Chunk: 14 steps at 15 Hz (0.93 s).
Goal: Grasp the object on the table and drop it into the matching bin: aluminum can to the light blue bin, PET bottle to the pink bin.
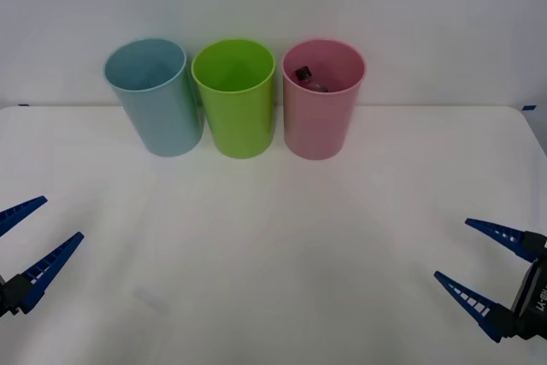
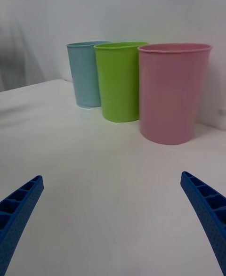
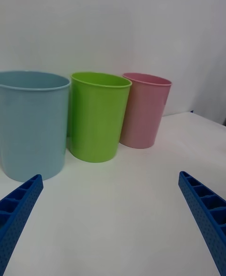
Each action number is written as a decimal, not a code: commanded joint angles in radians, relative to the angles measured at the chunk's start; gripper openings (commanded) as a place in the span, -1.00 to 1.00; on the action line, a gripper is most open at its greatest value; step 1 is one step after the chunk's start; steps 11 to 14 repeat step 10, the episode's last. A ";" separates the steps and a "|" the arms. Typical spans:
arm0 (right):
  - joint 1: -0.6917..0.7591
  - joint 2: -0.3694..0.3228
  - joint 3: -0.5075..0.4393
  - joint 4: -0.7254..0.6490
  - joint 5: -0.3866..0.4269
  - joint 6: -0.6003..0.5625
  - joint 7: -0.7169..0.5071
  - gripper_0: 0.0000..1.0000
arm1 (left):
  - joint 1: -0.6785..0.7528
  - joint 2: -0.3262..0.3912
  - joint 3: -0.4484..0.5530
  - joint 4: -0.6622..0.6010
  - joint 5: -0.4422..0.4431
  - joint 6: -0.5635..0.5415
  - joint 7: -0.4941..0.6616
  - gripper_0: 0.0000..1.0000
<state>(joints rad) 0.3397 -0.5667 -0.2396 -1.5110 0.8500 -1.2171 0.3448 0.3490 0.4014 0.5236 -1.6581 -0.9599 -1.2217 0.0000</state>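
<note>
The PET bottle (image 1: pixel 309 79), clear with a black cap, lies inside the pink bin (image 1: pixel 323 126) at the back of the white table (image 1: pixel 273 254). The same pink bin (image 2: pixel 172 97) (image 3: pixel 143 111) stands rightmost in the row. At the row's left end is the light blue bin (image 1: pixel 155 100) (image 2: pixel 84 76) (image 3: pixel 30 125). My left gripper (image 1: pixel 30 241) (image 3: pixel 110 219) is open near the table's front left edge, holding nothing. Open and empty too, my right gripper (image 1: pixel 479 275) (image 2: pixel 110 219) hangs near the front right edge.
A lime green bin (image 1: pixel 235 100) (image 2: pixel 118 83) (image 3: pixel 98 118) stands between the other two, all three close together by the white back wall. The tabletop between the bins and the grippers is bare.
</note>
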 commanded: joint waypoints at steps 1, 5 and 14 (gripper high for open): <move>0.004 0.002 -0.032 0.084 -0.008 -0.070 0.013 1.00 | 0.000 0.000 0.000 0.000 0.000 0.000 0.000 1.00; 0.010 0.005 -0.052 0.130 -0.017 -0.104 0.030 1.00 | 0.000 0.000 0.000 0.000 0.000 0.000 0.000 1.00; 0.021 0.014 -0.053 0.130 -0.029 -0.107 0.031 1.00 | 0.000 0.000 0.000 0.000 0.000 0.000 0.000 1.00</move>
